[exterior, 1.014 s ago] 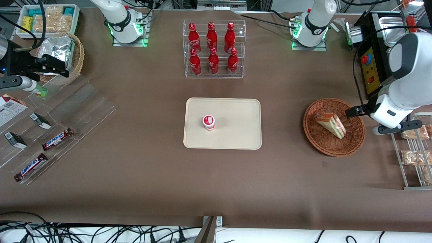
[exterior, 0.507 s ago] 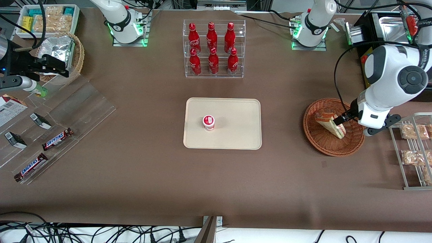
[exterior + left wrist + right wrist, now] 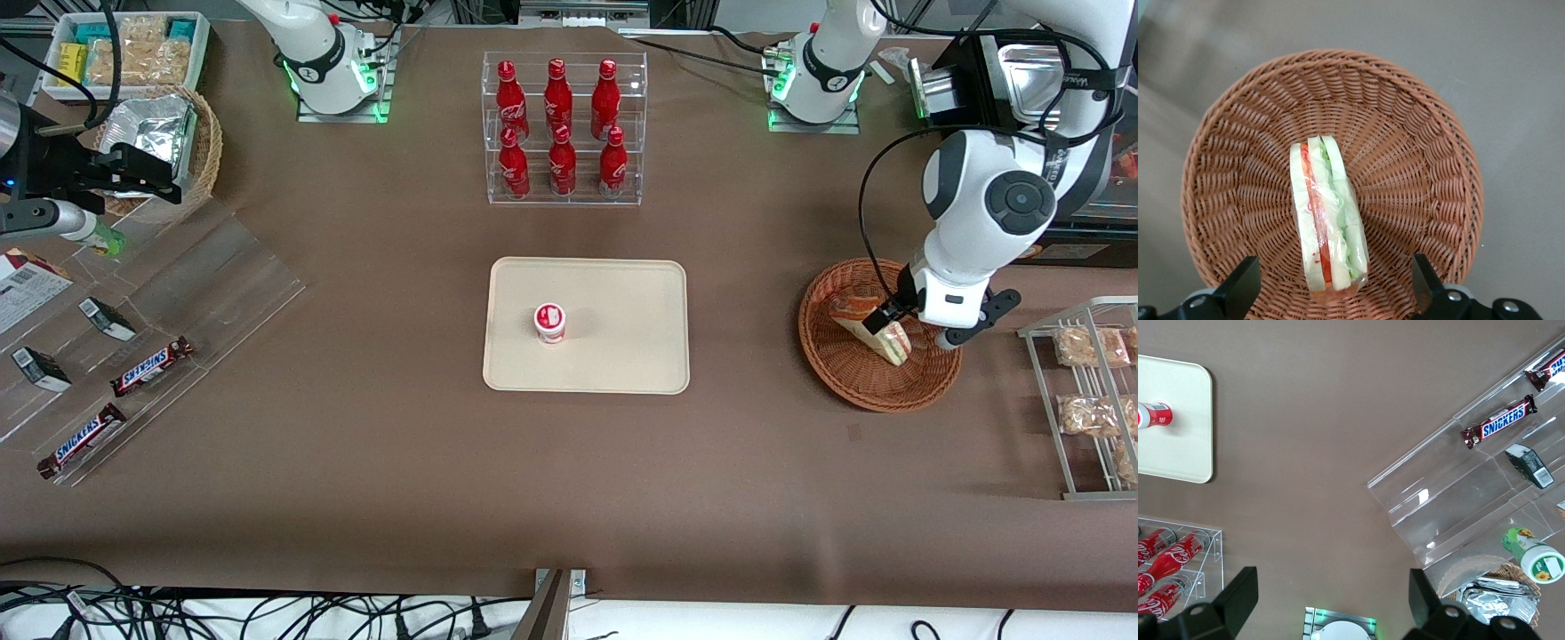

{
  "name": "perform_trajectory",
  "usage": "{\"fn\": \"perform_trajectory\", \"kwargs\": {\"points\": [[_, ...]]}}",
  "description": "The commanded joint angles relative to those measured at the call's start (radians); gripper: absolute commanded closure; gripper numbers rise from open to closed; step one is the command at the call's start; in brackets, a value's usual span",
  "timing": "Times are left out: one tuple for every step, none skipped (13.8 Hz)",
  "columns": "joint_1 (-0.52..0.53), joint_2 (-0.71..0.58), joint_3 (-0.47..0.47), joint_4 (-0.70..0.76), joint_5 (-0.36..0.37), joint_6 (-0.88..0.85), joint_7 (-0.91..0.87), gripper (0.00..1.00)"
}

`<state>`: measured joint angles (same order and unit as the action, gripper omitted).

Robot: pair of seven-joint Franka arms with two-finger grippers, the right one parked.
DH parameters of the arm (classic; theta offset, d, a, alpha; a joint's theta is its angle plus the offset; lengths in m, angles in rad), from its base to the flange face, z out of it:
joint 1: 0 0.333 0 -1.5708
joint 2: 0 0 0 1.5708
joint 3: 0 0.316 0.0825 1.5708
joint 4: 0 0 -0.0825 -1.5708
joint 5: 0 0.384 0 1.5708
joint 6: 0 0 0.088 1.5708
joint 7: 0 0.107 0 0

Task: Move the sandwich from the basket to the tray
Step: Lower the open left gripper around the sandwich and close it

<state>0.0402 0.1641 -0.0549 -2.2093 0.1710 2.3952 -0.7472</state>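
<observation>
The gripper (image 3: 1331,293) hangs wide open over the basket (image 3: 1425,167), its fingers astride the sandwich (image 3: 1328,220), long axis running between them.

A robotics lab staged as a snack shop: arm bases (image 3: 331,67) with green lights are bolted to a bench (image 3: 373,462) under brown cloth, loose cables (image 3: 178,613) trail along its near edge, and goods sit in displays, with cola bottles (image 3: 558,124) in a clear rack, Snickers bars (image 3: 151,366) on acrylic steps and snack packets (image 3: 1089,413) on a wire rack
</observation>
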Motion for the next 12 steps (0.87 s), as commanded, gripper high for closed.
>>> {"fn": "perform_trajectory", "kwargs": {"points": [[0.006,-0.009,-0.003,-0.032,0.032,0.042,-0.031,0.0],[0.006,-0.002,-0.003,-0.032,0.032,0.044,-0.031,0.0],[0.006,0.006,-0.003,-0.032,0.035,0.045,-0.031,0.0],[0.006,0.014,-0.003,-0.035,0.048,0.062,-0.031,0.0],[0.007,0.024,-0.002,-0.055,0.053,0.094,-0.031,0.0],[0.015,0.031,0.0,-0.07,0.053,0.134,-0.031,0.0],[0.03,0.043,-0.002,-0.076,0.055,0.16,-0.031,0.0],[0.033,0.055,-0.002,-0.078,0.055,0.171,-0.031,0.0],[0.035,0.07,-0.002,-0.076,0.055,0.179,-0.031,0.0],[0.035,0.083,0.0,-0.078,0.055,0.199,-0.031,0.0],[0.035,0.092,0.0,-0.079,0.055,0.206,-0.031,0.0],[0.035,0.098,0.0,-0.082,0.055,0.208,-0.032,0.0]]}}
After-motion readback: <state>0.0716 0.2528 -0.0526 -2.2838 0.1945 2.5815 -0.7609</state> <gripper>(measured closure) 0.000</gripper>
